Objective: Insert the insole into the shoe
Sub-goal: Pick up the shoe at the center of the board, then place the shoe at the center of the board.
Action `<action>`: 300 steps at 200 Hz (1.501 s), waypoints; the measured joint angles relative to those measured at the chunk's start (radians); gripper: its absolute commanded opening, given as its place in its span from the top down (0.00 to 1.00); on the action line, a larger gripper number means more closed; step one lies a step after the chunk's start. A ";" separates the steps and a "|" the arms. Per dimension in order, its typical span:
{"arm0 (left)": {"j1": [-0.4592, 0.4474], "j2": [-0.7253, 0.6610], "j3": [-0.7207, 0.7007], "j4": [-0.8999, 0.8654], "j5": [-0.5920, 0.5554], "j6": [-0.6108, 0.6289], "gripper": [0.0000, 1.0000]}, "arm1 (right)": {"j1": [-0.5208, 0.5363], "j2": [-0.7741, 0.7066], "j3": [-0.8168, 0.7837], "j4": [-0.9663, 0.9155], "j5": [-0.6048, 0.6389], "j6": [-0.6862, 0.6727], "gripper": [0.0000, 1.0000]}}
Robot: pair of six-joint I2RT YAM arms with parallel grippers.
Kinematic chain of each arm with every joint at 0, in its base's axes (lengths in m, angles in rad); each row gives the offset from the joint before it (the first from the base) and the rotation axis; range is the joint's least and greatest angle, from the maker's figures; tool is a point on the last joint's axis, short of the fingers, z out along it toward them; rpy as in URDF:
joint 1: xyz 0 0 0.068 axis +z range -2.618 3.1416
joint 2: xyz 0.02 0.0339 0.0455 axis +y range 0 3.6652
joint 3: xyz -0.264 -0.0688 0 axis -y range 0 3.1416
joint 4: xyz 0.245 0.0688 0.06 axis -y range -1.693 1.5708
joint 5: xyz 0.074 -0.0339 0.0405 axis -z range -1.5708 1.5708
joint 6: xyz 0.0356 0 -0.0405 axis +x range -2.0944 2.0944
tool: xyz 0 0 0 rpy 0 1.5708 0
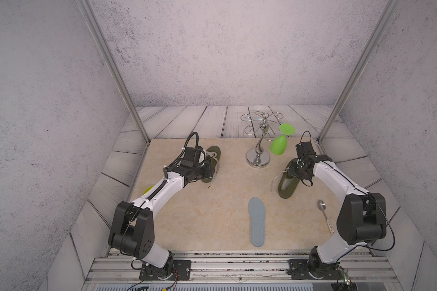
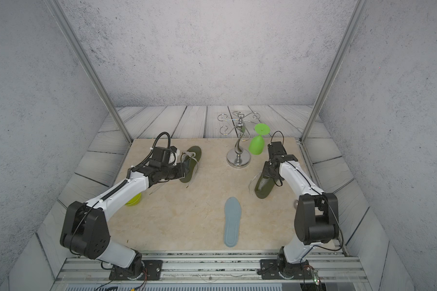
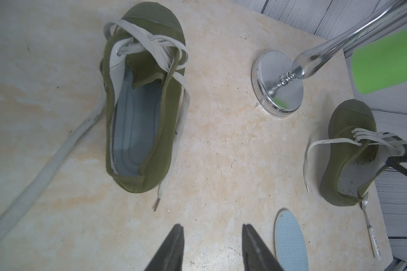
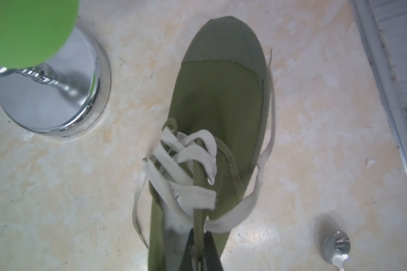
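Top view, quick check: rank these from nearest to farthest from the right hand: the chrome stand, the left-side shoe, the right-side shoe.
1. right-side olive shoe: the right hand is shut on its side rim.
2. chrome stand: to the hand's left, slightly farther back.
3. left-side olive shoe: far over on the left side.

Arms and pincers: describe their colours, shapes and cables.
The left arm and right arm match: white tapered links between bulky black joint housings. A black ribbed hose runs along the left; a thin black wire loops off the right. The left pincer and right pincer have dark, tapering fingers.
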 measured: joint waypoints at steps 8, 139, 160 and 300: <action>-0.005 -0.002 -0.003 0.000 0.000 -0.002 0.56 | 0.000 -0.011 0.000 -0.010 0.001 -0.001 1.00; -0.040 -0.004 -0.014 0.013 0.056 -0.038 0.56 | 0.071 -0.185 0.007 -0.163 -0.150 0.006 1.00; -0.040 -0.012 -0.018 0.006 0.056 -0.041 0.56 | 0.164 -0.191 0.026 -0.197 -0.149 0.019 1.00; 0.019 -0.209 -0.113 -0.075 -0.003 -0.032 0.55 | 0.534 0.262 0.458 -0.171 -0.277 0.043 1.00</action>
